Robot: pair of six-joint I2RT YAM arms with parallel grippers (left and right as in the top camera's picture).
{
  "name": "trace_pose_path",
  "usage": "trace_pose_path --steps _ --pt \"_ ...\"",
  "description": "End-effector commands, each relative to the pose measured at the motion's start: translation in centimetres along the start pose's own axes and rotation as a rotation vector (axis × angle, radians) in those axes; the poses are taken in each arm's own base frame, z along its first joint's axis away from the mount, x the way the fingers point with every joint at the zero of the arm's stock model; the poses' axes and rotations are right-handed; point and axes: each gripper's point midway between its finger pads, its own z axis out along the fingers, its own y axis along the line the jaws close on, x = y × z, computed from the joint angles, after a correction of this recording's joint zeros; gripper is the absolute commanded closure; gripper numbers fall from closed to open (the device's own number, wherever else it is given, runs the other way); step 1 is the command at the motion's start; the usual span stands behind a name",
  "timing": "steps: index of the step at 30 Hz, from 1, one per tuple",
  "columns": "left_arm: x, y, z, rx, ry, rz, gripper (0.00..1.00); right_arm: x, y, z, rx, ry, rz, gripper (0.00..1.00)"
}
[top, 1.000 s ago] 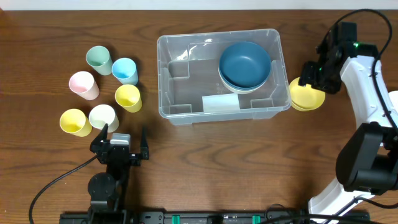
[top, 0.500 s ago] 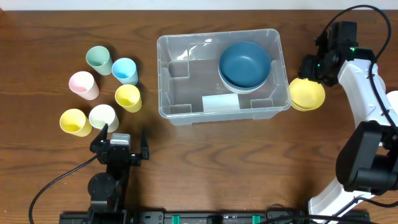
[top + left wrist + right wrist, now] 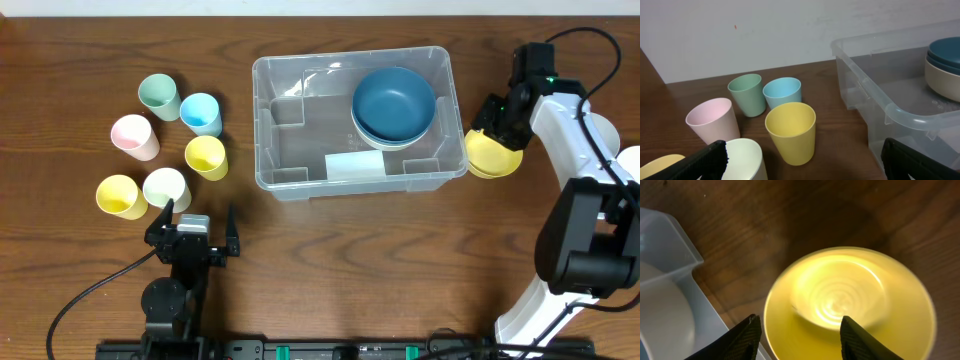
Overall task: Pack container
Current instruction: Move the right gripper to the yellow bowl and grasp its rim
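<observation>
The container [image 3: 290,150] is a clear plastic bin in the middle of the table. A dark blue bowl [image 3: 393,102] nested on a cream bowl [image 3: 940,82] sits in its back right corner. Just right of the bin, a yellow bowl [image 3: 497,158] rests on the wood. My right gripper [image 3: 494,117] hovers over this bowl's [image 3: 850,300] left rim. In the right wrist view the right gripper [image 3: 799,318] is open, one finger outside the rim and one over the inside. My left gripper [image 3: 200,208] stands wide open at the front left, holding nothing.
Several pastel cups stand left of the bin: green [image 3: 158,96], blue [image 3: 200,113], pink [image 3: 133,136], yellow [image 3: 205,156], a second yellow [image 3: 120,196] and white [image 3: 165,187]. The white cup [image 3: 745,160] is just ahead of the left gripper [image 3: 802,148].
My right gripper has shifted back and forth above the yellow bowl and now sits over its left rim. The bowl has barely moved. The left arm has stayed still.
</observation>
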Motion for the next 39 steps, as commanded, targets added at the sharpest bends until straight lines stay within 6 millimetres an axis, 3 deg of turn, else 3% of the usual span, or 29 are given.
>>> trace_pose_path --steps 1,8,12,20,24,30,35,39 --pt "1.6 0.2 0.1 -0.013 0.047 -0.01 0.02 0.6 0.0 1.7 0.032 0.019 0.038 0.48" --pt "1.7 0.2 0.1 -0.013 0.047 -0.01 0.02 1.1 0.2 4.4 0.044 0.044 0.063 0.5" --pt "1.6 0.2 0.1 -0.013 0.047 -0.01 0.02 0.6 0.4 4.5 0.034 0.026 0.063 0.53" --pt "1.7 0.2 0.1 -0.013 0.047 -0.01 0.02 -0.3 -0.5 4.5 0.032 0.01 0.066 0.89" --pt "1.7 0.2 0.1 -0.013 0.047 -0.009 0.02 -0.5 -1.0 4.5 0.039 0.007 0.034 0.98" --pt "1.7 0.2 0.1 -0.013 0.047 -0.01 0.02 -0.9 -2.3 4.3 0.052 0.012 0.005 0.99" --pt "1.7 0.2 0.1 -0.013 0.047 -0.01 0.02 -1.7 -2.8 3.0 0.045 0.003 -0.031 0.99" --pt "1.7 0.2 0.1 -0.013 0.047 -0.01 0.02 -3.7 -1.8 -0.5 0.011 -0.059 -0.109 0.99"
